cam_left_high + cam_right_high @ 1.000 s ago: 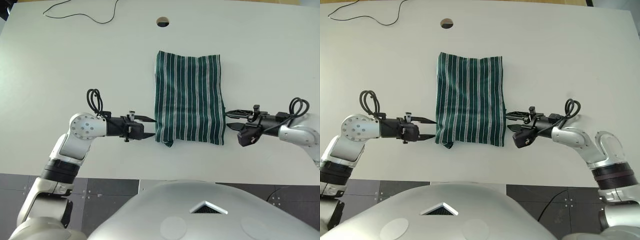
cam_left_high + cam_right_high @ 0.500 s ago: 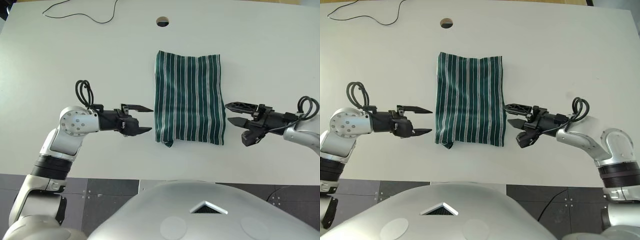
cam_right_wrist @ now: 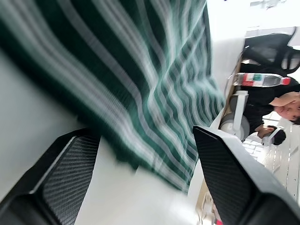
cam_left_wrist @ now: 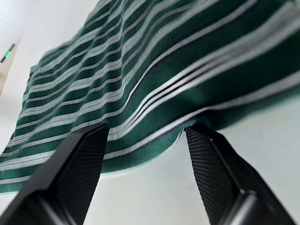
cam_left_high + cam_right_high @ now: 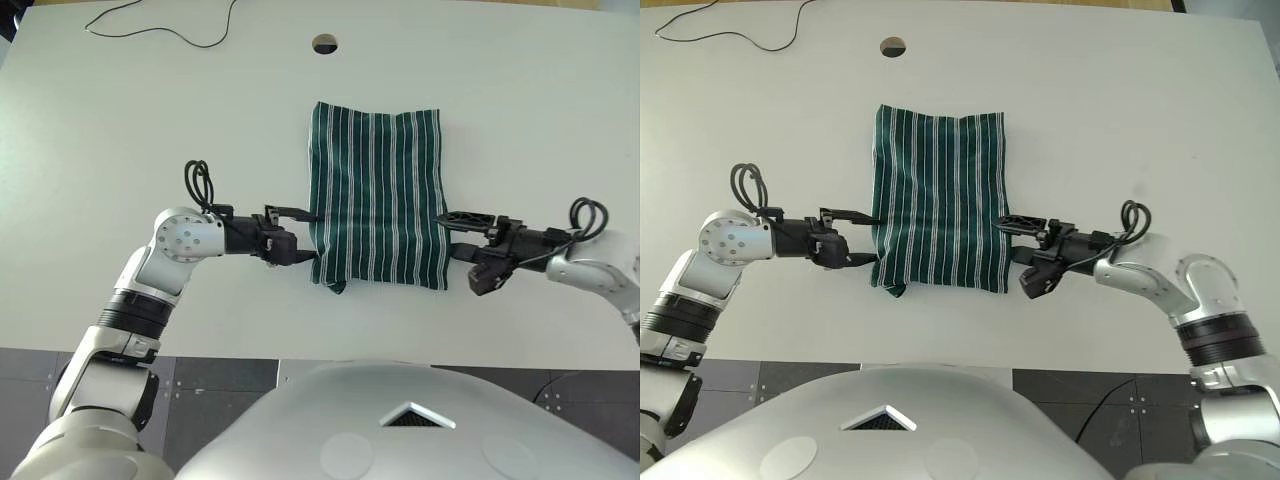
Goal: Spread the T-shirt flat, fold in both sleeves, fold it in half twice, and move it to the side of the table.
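Observation:
The green T-shirt (image 5: 376, 195) with white stripes lies folded into a tall rectangle in the middle of the white table (image 5: 150, 130). My left gripper (image 5: 303, 238) is open at the shirt's near left edge, one finger over the cloth and one below it. My right gripper (image 5: 452, 235) is open at the near right edge, its fingers straddling the hem. In the left wrist view the striped hem (image 4: 154, 117) runs between the two black fingers (image 4: 75, 173). The right wrist view shows the cloth edge (image 3: 140, 117) between its pads (image 3: 70, 173).
A round cable hole (image 5: 325, 43) sits in the table beyond the shirt. A thin black cable (image 5: 170, 30) lies at the far left. Bare table stretches to both sides of the shirt.
Both grippers had drawn outward from the shirt half a second ago; now each has moved back in and its open fingers straddle the shirt's near side edges.

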{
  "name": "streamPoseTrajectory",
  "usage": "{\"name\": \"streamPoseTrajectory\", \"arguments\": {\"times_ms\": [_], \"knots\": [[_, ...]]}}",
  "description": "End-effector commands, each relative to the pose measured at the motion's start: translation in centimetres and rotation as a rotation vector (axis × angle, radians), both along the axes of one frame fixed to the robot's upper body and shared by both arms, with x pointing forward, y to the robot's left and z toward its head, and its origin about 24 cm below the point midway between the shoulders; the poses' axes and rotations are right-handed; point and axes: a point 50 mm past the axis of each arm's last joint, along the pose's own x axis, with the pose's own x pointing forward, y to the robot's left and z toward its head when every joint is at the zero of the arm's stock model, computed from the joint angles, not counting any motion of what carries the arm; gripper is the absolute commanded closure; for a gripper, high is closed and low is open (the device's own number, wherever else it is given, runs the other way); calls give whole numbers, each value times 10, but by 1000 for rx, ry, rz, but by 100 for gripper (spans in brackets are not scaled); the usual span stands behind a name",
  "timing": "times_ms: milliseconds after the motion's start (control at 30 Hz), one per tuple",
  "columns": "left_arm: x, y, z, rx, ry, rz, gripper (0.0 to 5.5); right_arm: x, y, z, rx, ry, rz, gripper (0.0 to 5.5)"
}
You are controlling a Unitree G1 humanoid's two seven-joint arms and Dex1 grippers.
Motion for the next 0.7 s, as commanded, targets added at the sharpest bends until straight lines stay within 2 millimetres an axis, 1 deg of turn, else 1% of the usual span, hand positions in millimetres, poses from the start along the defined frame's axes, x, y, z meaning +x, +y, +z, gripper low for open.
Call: {"name": "streamPoseTrajectory", "arguments": {"times_ms": [33, 133, 167, 233, 267, 300, 333, 467, 600, 700], "knots": [[-1, -6, -7, 3, 16, -20, 248, -7, 7, -19, -26, 76, 16, 189], [0, -8, -9, -15, 21, -10, 248, -8, 12, -26, -12, 100, 18, 189], [-1, -9, -9, -18, 22, -8, 248, -9, 13, -27, -8, 106, 16, 209], [-1, -9, -10, -25, 25, -6, 248, -8, 14, -30, 0, 114, 9, 266], [-1, -9, -10, -28, 28, -4, 266, -8, 14, -31, 4, 122, 2, 278], [-1, -9, -11, -30, 32, -1, 283, -8, 13, -32, 4, 127, -7, 309], [-1, -8, -11, -31, 34, 2, 301, -7, 11, -33, -1, 135, -19, 328], [-2, -9, -12, -40, 49, 4, 356, -3, 3, -37, 0, 177, -92, 398], [-7, -10, -14, -51, 81, -12, 401, 2, 0, -38, 49, 243, -179, 453], [-12, -11, -13, -64, 122, -28, 450, 6, -1, -37, 91, 311, -250, 511]]}}
